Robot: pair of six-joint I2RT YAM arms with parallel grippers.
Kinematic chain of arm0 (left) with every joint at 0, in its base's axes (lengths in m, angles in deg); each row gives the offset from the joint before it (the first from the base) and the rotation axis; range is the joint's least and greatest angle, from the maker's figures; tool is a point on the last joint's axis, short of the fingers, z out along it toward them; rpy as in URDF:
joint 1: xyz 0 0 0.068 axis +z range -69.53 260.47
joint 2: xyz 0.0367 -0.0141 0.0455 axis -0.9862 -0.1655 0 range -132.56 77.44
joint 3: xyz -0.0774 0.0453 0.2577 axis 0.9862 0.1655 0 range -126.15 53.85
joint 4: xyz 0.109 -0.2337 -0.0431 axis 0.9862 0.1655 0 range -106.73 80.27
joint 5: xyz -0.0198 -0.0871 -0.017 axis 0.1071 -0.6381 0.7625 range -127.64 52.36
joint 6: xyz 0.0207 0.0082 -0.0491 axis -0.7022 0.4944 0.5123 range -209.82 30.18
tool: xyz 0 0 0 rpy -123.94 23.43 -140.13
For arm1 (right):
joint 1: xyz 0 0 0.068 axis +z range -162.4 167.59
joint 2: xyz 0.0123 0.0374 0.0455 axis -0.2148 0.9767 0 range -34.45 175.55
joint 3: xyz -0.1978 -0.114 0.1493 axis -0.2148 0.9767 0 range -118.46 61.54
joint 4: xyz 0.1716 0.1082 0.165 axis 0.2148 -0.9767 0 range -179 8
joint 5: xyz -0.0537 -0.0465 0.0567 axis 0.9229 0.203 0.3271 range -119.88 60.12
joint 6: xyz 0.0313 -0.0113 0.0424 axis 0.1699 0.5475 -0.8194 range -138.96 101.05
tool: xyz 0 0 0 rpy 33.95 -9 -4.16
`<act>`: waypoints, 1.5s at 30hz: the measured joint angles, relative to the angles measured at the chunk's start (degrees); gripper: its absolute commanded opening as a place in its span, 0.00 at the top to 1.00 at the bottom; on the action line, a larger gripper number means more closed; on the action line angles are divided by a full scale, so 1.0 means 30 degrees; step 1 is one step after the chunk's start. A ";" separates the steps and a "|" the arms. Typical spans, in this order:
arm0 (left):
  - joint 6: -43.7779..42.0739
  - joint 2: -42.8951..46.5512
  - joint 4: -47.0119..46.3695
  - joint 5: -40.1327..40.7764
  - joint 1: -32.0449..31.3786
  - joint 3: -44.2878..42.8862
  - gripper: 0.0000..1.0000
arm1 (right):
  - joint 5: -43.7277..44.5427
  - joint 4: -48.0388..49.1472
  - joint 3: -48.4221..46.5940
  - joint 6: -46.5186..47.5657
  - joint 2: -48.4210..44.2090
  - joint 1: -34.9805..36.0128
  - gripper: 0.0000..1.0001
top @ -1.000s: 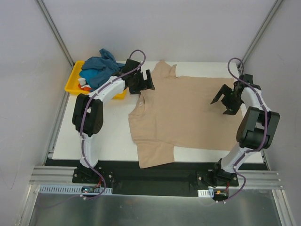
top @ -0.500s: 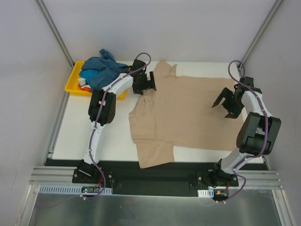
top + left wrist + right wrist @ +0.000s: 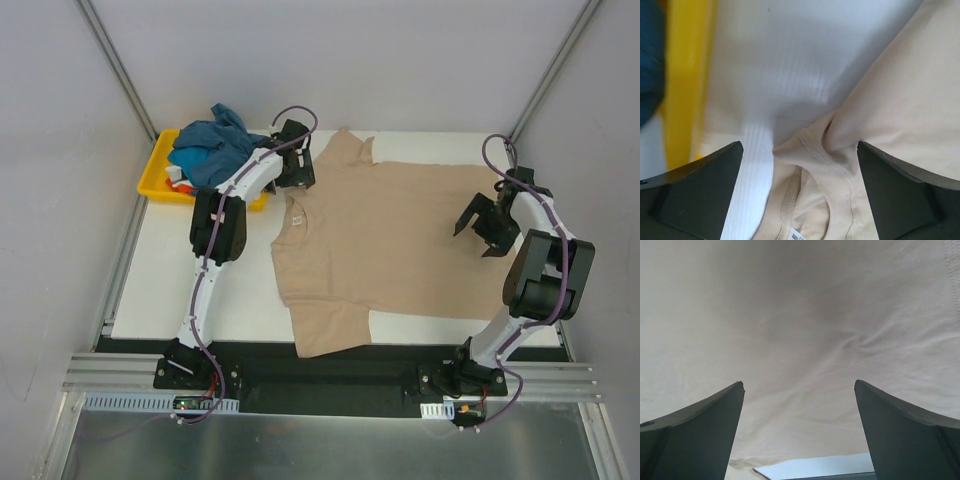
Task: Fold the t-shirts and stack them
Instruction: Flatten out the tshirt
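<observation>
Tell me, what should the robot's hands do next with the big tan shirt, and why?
Probably lower both and pinch the cloth. The left gripper hangs open over the collar of the beige t-shirt, the right gripper hangs open near its hem, and it lies flat, unfolded.

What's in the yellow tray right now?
A crumpled teal-blue shirt fills the yellow tray, spilling over its far rim; white and orange-red cloth peeks out beneath it. Anything deeper is covered.
</observation>
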 measured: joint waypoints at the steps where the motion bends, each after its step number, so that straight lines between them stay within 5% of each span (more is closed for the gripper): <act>1: -0.0189 -0.0007 0.0095 -0.0124 0.0124 -0.0386 0.01 | 0.0000 -0.0029 0.0000 0.0015 0.0102 0.0000 0.03; 11: -0.1064 0.2543 0.0138 -0.1348 -0.0561 0.1333 0.07 | -0.0160 0.0087 0.0240 0.0080 -0.0146 0.0066 0.03; 19: 0.0022 0.6164 0.0168 -0.1355 -0.0874 0.7322 0.46 | -0.0262 0.0146 0.2215 0.0087 -0.1596 0.0197 0.03; 25: 0.0765 0.6659 0.0204 -0.1843 -0.0823 0.9755 0.91 | -0.0291 0.0138 0.2856 0.0080 -0.1770 0.0510 0.03; 31: 0.0911 0.6193 -0.0372 -0.2725 -0.0758 0.9930 1.00 | -0.0291 0.0284 0.2849 0.0087 -0.1326 0.0750 0.03; 45: 0.1304 0.4874 -0.0386 -0.3687 0.1013 0.8852 1.00 | -0.0342 -0.0882 -0.0539 0.0022 0.3155 0.0816 0.02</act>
